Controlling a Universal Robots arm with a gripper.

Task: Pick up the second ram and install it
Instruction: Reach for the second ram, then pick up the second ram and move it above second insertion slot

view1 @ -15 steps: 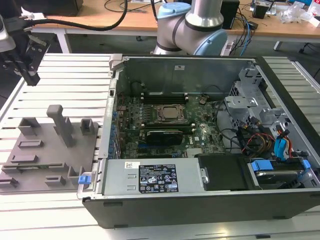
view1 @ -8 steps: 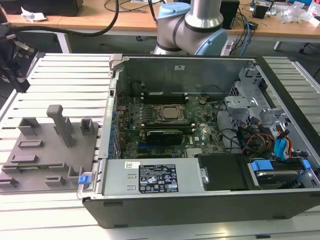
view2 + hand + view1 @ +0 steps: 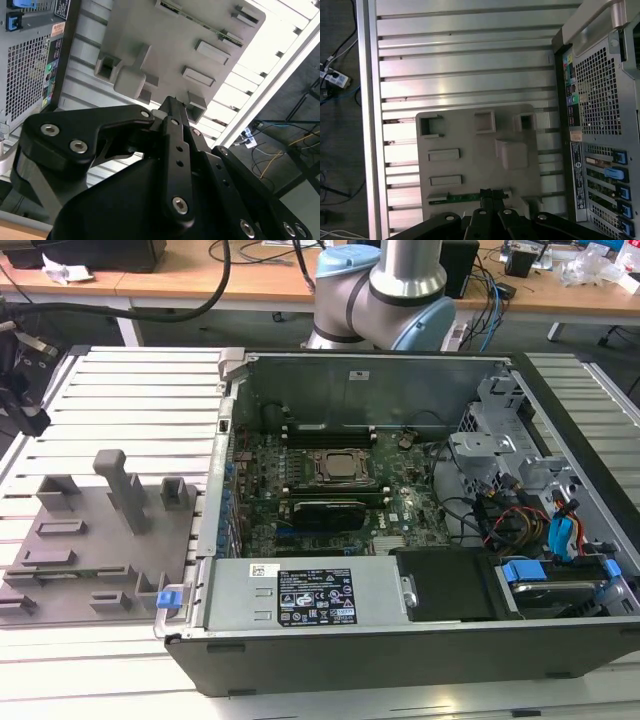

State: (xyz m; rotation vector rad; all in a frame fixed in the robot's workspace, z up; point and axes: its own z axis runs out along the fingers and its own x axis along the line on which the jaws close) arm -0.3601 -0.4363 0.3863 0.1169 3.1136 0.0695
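The second ram (image 3: 462, 198) is a thin green stick standing on its long edge in slots of the grey tray (image 3: 470, 135). It also shows in the second wrist view as a green strip (image 3: 200, 21), and in the exterior view near the tray's front (image 3: 85, 571). My gripper (image 3: 487, 193) hangs well above the tray, its black fingers (image 3: 170, 107) closed together with nothing between them. In the first wrist view the fingertips overlap the ram's end, and they stay apart from it in height.
The open computer case (image 3: 400, 660) stands beside the tray on the slatted aluminium table (image 3: 465, 55), with its motherboard (image 3: 330, 490) exposed. Grey blocks (image 3: 125, 490) rise from the tray. Cables (image 3: 332, 75) lie on the floor past the table edge.
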